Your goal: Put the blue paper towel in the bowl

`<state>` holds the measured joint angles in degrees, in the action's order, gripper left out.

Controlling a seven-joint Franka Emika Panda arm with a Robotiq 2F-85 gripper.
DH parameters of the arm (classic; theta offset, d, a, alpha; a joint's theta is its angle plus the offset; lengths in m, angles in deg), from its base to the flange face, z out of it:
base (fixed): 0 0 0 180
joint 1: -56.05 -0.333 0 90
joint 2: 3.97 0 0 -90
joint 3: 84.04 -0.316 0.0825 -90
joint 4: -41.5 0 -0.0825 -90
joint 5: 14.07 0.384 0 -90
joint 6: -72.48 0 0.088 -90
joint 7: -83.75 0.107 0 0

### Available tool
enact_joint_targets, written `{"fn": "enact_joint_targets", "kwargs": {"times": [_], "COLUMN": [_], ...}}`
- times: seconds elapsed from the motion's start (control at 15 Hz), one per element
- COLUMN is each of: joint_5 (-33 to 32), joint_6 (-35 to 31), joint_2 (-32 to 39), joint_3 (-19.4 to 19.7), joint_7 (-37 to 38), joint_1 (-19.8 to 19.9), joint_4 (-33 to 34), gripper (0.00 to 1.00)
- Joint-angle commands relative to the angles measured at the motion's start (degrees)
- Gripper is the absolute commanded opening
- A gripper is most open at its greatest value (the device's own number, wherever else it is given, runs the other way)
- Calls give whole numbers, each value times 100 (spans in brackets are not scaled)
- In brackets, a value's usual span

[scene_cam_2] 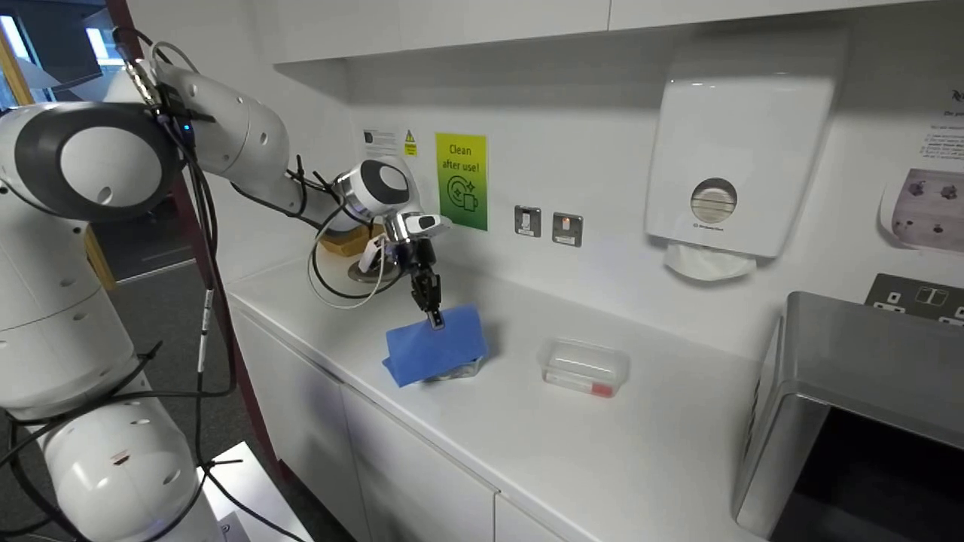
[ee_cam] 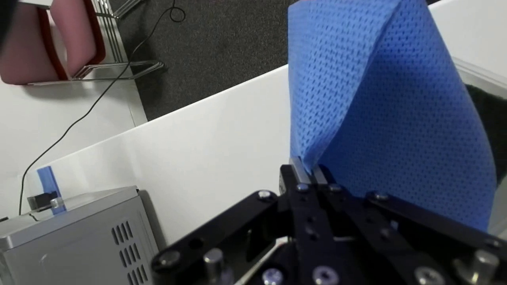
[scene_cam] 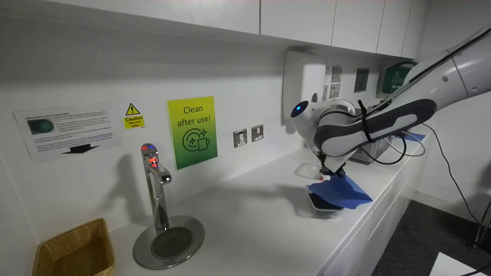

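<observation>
Towel [scene_cam: 342, 193] hangs over and past the tub [scene_cam: 325, 214] in an exterior view; released, its loose side could drag it out. In an exterior view that side points toward the tabletop [scene_cam_2: 663, 421] edge. In the wrist view my fingers [ee_cam: 299, 171], pressed together, pinch one fold, which might cling.

Near the front edge of the surface [scene_cam_2: 663, 436], the paper towel [scene_cam_2: 433, 351] is over the container [scene_cam_2: 468, 369]. The tub [scene_cam_2: 581, 367] is apart from them, nearer to the back edge.

White arm [scene_cam_2: 242, 132], grey bands [scene_cam_2: 38, 159], black cables [scene_cam_2: 205, 211], dark fingers [ee_cam: 307, 215], seemingly metal screws [ee_cam: 272, 276]
</observation>
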<state>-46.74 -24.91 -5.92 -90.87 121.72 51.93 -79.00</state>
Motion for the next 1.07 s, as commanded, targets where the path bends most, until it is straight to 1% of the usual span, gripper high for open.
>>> {"fn": "enact_joint_targets", "kwargs": {"times": [0.0, 0.27, 0.67, 0.73, 0.87, 1.0], "joint_5": [-257, -135, -393, -479, -725, -835], "joint_6": [-10, 6, 80, 12, -413, -872], "joint_2": [178, 457, 910, 948, 952, 945], "joint_3": [-7, 12, 23, 30, 47, 59], "joint_7": [-182, -408, -470, -456, -410, -373], "joint_1": [-98, -172, -340, -367, -386, -376], "joint_4": [166, 314, 513, 517, 441, 379], "gripper": [0, 0, 0, 0, 0, 0]}}
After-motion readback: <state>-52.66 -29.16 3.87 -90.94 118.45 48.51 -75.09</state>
